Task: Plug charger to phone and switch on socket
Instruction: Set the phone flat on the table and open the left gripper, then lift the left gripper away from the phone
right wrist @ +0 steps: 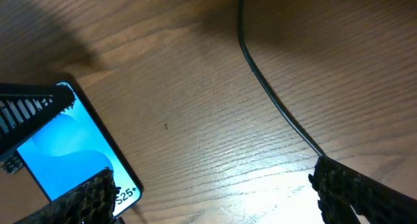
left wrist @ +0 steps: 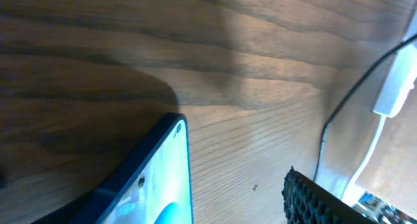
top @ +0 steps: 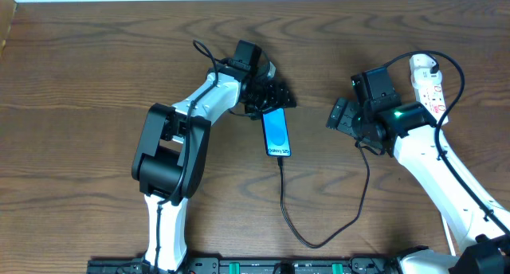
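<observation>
The phone (top: 276,132) lies tilted mid-table with its blue screen lit; it also shows in the left wrist view (left wrist: 153,191) and the right wrist view (right wrist: 65,149). The charger's thin black cable (top: 296,226) meets the phone's lower end, loops toward the front edge and rises to the right arm; part of it crosses the right wrist view (right wrist: 273,100). The white socket strip (top: 431,84) lies at the far right. My left gripper (top: 273,99) is open at the phone's top end, with bare wood between the phone and its finger (left wrist: 316,201). My right gripper (top: 340,115) is open and empty, right of the phone.
The strip's white end and cord show at the right edge of the left wrist view (left wrist: 393,87), with a thin black cable (left wrist: 339,103) beside them. A black cable (top: 456,71) arcs over the strip. The right arm's white link (top: 442,174) crosses the table's right side.
</observation>
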### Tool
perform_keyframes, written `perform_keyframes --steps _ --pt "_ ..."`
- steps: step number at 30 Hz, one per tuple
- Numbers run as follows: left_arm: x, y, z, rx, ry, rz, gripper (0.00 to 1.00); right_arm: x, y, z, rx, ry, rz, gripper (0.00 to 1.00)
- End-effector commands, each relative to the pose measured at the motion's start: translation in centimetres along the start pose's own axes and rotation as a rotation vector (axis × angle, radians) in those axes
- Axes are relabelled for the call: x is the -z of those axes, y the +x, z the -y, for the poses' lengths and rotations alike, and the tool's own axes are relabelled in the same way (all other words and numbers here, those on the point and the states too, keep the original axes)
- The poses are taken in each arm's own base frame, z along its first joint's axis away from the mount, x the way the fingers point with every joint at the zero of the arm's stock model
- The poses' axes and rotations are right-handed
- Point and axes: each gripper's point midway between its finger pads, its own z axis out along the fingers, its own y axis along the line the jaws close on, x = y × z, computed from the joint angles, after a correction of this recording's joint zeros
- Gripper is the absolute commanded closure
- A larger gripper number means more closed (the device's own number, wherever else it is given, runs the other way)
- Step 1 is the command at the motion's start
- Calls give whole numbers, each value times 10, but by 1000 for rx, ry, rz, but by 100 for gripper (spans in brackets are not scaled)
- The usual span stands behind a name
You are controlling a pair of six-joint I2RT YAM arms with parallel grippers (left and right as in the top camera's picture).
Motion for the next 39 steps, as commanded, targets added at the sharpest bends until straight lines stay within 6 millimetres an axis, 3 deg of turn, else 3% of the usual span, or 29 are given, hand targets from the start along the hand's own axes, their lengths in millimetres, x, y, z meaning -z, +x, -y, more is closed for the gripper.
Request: perform_keyframes --steps 1,8,27,31,36,38,39 --pt "-2 -4 -34 24 -159 43 25 5 -2 0 -3 0 18 7" --pt "3 -5 -54 42 -273 66 24 5 -1 0 -3 1 17 7" --pt "8 -7 -69 20 -355 85 23 5 0 1 -2 5 14 7" --pt "12 -11 -76 -4 -383 96 18 5 1 2 -2 9 9 7" --pt "28 -21 -80 -41 -380 117 15 5 1 2 -2 12 6 7" --pt "40 -26 -79 -48 -375 138 14 5 1 2 -2 12 6 7" --pt "55 -32 -78 -51 -372 165 14 5 1 2 -2 12 6 7"
